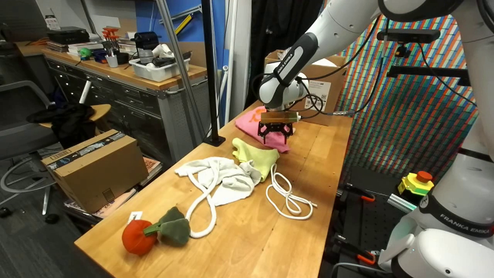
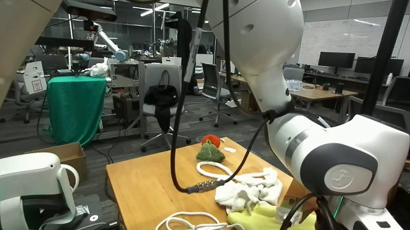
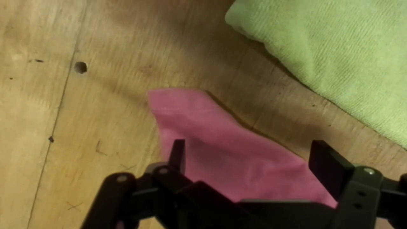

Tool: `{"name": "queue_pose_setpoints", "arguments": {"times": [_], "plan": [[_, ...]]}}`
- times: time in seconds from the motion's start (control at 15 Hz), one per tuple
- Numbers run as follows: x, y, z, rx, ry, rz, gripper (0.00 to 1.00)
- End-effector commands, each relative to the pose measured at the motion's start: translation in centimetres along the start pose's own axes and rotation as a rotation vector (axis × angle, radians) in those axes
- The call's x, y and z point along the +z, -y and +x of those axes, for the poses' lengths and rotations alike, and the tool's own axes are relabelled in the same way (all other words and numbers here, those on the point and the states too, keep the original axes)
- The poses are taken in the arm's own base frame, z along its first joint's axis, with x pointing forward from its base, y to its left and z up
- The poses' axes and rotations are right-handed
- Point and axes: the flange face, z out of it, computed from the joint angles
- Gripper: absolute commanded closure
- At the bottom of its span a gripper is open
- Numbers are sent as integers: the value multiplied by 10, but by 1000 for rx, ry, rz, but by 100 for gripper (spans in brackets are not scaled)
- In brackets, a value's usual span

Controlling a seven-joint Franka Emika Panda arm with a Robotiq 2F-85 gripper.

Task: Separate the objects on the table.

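Note:
My gripper [image 1: 275,141] hangs with its fingers pointing down over the pink cloth [image 1: 247,121] at the far part of the wooden table [image 1: 239,251]. In the wrist view its jaws stand wide apart; pink cloth [image 3: 222,159] shows below and between them, not gripped. Beside it lies the pale yellow cloth [image 3: 343,57], apart from the pink one. A white rag [image 1: 235,189] touches the yellow cloth, and a thick white rope loop [image 1: 213,218] lies over the rag. A thinner tied rope [image 1: 288,195] lies nearby. An orange-and-green plush [image 1: 175,227] rests at the near end.
A cardboard box [image 1: 328,92] stands at the table's far end, behind the gripper. A black post [image 1: 211,77] rises at the table's edge. Cables loop from the arm beside the wrist. Another cardboard box [image 1: 100,170] sits low beside the table.

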Motion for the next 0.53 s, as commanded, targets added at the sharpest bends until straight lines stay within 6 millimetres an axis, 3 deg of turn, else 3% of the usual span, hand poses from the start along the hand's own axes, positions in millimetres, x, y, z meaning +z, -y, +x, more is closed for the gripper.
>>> {"name": "queue_pose_setpoints", "arguments": {"times": [0.0,0.47], "plan": [[9,1,-4,-16,35,22,0],[27,-6,4,-12,40,7,0]]}}
